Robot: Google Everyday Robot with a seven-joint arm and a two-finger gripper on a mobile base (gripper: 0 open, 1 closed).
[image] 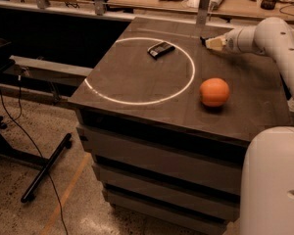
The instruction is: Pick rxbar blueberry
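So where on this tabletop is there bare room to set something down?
The white circle is mostly bare, in front of the small black object near its far edge. The front strip of the table left of the orange is free too. Crowded: the far right, where the end effector hovers just outside the circle, behind the orange.

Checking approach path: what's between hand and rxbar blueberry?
Camera view: nothing separates the back-right hand from the rxbar blueberry.
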